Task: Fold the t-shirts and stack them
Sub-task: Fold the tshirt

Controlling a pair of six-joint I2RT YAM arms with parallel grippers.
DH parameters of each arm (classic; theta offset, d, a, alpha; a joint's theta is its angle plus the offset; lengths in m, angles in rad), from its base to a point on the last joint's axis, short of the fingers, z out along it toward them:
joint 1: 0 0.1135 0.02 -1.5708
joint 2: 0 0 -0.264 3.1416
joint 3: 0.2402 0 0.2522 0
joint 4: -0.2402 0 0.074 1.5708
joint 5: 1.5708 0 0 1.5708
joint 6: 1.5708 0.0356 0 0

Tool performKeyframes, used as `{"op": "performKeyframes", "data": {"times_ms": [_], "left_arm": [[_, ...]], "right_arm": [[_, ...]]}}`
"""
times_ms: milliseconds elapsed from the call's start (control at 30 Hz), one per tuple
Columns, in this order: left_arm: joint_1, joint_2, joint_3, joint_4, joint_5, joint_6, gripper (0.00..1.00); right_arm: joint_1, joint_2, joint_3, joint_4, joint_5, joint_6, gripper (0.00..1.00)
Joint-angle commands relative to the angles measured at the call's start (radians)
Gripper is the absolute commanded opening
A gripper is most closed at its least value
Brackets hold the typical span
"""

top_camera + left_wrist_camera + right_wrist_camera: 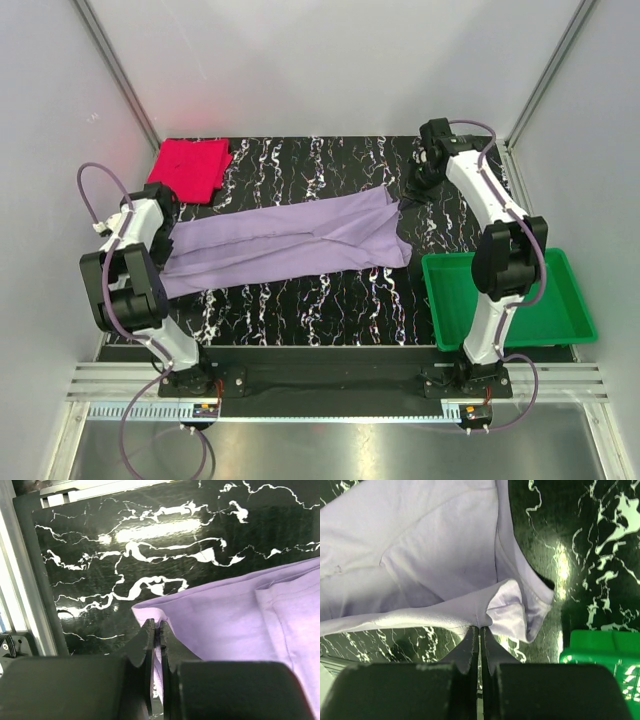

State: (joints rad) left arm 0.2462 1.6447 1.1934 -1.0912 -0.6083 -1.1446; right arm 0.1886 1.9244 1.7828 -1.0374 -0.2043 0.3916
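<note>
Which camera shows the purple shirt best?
The top camera: the whole purple shirt shows, stretched out end to end. The left wrist view shows just one edge pinched in its fingers; the right wrist, just the bunched other end.

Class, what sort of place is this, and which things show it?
Probably a robotics lab test cell: plain white walls enclose a black marbled table, a left arm and right arm are bolted at its near edge, and a lavender t-shirt lies between them.
</note>
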Motion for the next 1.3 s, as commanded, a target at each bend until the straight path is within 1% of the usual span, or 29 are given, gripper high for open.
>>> {"op": "performKeyframes", "data": {"times_ms": [0, 200, 333, 567, 833, 967, 1033, 1233, 1267], "left_arm": [[-0.001, 0.059, 0.086, -0.047, -0.070, -0.010, 0.06], [-0.008, 0.148, 0.170, -0.065, -0.070, -0.001, 0.06], [-0.019, 0.210, 0.219, -0.081, -0.067, 0.006, 0.08], [-0.025, 0.286, 0.281, -0.088, -0.056, 0.020, 0.10], [-0.036, 0.337, 0.340, -0.098, -0.045, 0.028, 0.11], [-0.042, 0.360, 0.353, -0.101, -0.045, 0.032, 0.14], [-0.045, 0.369, 0.357, -0.101, -0.045, 0.037, 0.18], [-0.045, 0.388, 0.406, -0.102, -0.061, 0.065, 0.19], [-0.047, 0.389, 0.411, -0.102, -0.064, 0.068, 0.21]], "right_arm": [[-0.012, 0.038, 0.076, 0.013, -0.006, -0.017, 0.00], [-0.014, 0.100, 0.124, 0.016, -0.006, -0.011, 0.00], [-0.017, 0.137, 0.164, 0.013, 0.005, -0.010, 0.00], [-0.023, 0.180, 0.211, 0.014, 0.008, -0.005, 0.00], [-0.037, 0.220, 0.242, 0.036, -0.004, -0.007, 0.00], [-0.037, 0.237, 0.253, 0.036, -0.006, -0.008, 0.00], [-0.037, 0.245, 0.251, 0.040, -0.007, -0.011, 0.00], [-0.037, 0.277, 0.267, 0.045, -0.009, -0.010, 0.00], [-0.037, 0.280, 0.268, 0.046, -0.007, -0.010, 0.00]]}}
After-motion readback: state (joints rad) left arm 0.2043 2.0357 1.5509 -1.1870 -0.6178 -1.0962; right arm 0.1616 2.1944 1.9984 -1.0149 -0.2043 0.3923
